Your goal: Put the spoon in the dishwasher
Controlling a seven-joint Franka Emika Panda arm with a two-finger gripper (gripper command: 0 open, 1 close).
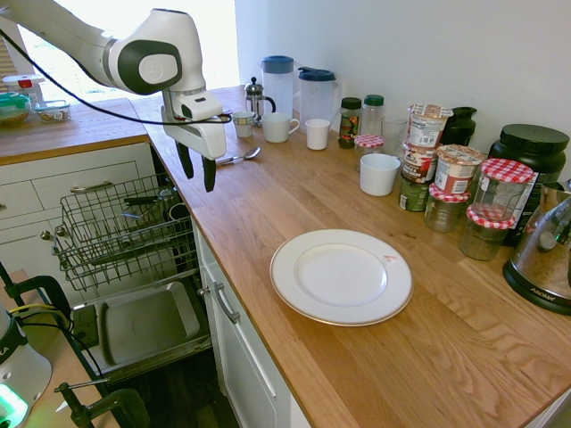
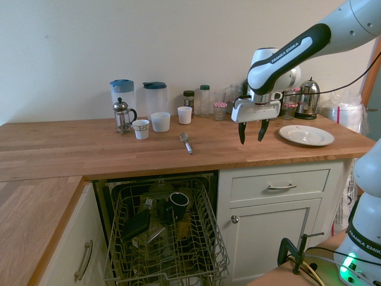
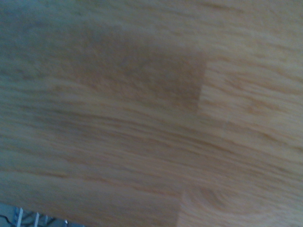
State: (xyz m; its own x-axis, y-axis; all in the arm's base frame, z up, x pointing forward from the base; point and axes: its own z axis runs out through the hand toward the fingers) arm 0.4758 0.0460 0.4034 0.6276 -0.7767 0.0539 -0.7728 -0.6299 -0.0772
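Wooden countertop, silver spoon lying apart from the hand, its fingers spread

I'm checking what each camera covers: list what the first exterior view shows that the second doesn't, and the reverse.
Only the first: the bright window, the food tubs at far left and the big black-lidded jar.

Only the second: the plastic bag beyond the counter's end.

Both: the spoon on the counter, the plate, the press, the rack and the open claw above the counter.
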